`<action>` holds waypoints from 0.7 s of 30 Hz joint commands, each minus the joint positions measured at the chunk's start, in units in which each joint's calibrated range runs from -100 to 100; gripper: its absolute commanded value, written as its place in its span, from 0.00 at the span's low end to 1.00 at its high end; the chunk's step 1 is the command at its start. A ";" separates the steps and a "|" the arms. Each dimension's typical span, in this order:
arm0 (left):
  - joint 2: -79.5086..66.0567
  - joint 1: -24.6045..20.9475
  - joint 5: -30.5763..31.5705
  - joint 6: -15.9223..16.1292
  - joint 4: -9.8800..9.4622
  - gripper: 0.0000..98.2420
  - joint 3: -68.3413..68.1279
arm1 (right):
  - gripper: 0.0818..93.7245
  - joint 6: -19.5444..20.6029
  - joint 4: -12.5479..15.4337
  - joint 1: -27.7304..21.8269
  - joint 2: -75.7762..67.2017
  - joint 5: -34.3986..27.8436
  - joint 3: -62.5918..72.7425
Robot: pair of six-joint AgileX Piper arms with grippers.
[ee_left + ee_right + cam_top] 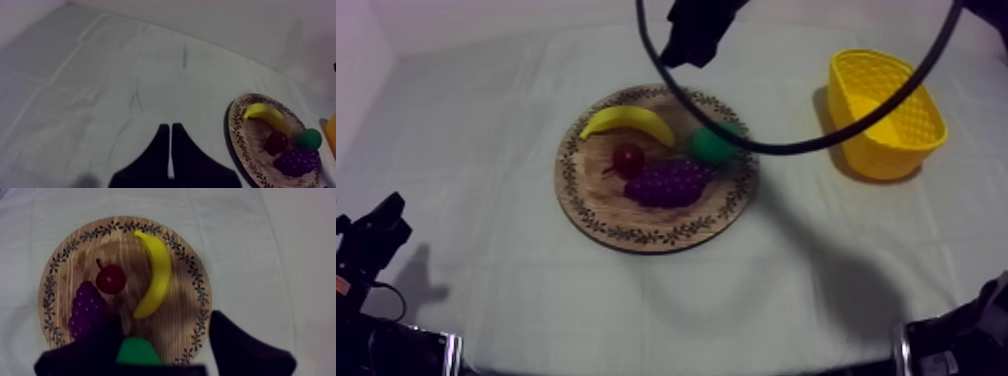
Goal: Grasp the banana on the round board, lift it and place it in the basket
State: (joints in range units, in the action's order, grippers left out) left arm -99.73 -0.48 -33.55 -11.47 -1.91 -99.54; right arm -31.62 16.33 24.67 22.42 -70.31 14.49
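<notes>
Currently right hand (165,324) spread wide over board (50,288) near banana (155,273), gripping nothing; left hand (170,128) pressed together, empty.

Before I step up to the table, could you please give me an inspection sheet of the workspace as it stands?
Surface: grey-white cloth, faint creases.
Job's things: banana lies untouched on the wooden board, near its far rim; yellow basket stands apart from the board, toward my right side.
Clutter: small red fruit, grapes and pear share the board with the banana.
Pincers: left pincer shut on nothing, low over bare cloth; right pincer open, hovering above the board with the pear beneath it.
Cables: nothing seen lying on the cloth.
Surroundings: nothing seen.
</notes>
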 commanded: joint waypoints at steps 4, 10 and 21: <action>-0.01 0.01 0.00 0.01 -0.02 0.00 -0.01 | 0.68 0.22 -0.43 0.25 4.02 0.10 3.10; -0.01 0.01 0.00 0.01 -0.02 0.00 -0.01 | 0.69 0.57 -0.71 0.62 9.85 0.22 8.39; -0.01 0.01 0.00 0.01 -0.02 0.00 -0.01 | 0.68 1.57 -1.57 1.91 21.96 1.14 17.30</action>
State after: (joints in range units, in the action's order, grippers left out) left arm -99.73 -0.48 -33.57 -11.47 -1.91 -99.54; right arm -30.08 14.97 26.53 42.51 -69.31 30.68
